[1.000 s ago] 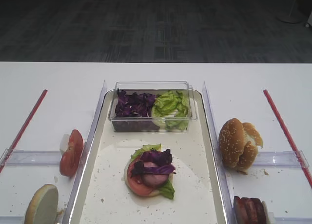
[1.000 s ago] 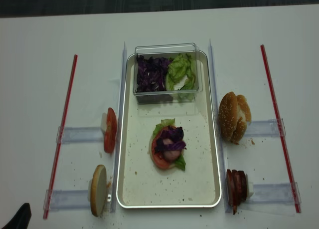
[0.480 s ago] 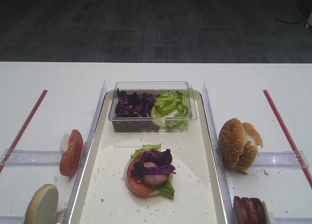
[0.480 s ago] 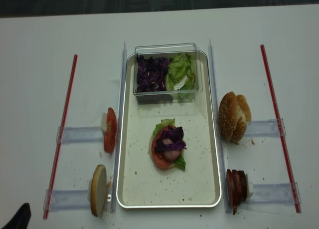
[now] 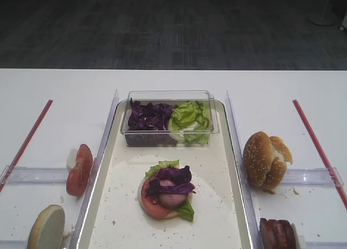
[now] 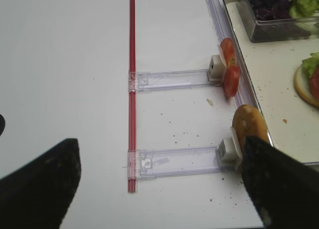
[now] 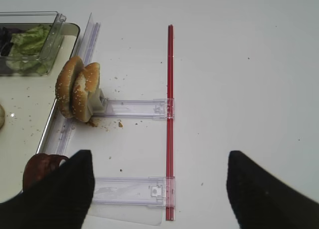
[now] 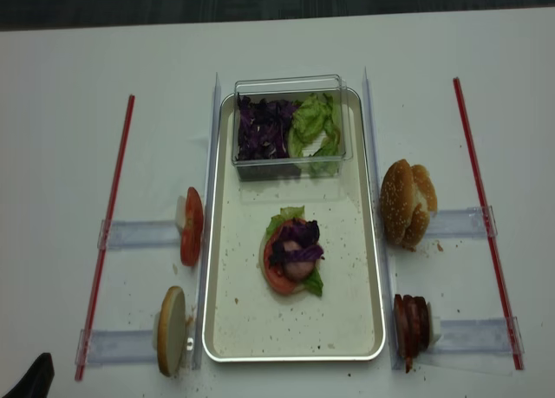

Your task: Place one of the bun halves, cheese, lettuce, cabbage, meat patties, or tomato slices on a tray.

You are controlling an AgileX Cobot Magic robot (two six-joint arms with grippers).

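The tray holds a stack of bun half, tomato slice, meat patty, cabbage and lettuce. Left of the tray stand upright tomato slices and one bun half. To its right are two bun halves and meat patties. Cheese is out of view. My left gripper hangs open over bare table left of the bun half, with nothing in it. My right gripper is open and empty over the table right of the patties.
A clear tub at the tray's far end holds loose cabbage and lettuce. Clear plastic holders and red strips lie on the white table on both sides. Crumbs speckle the tray floor.
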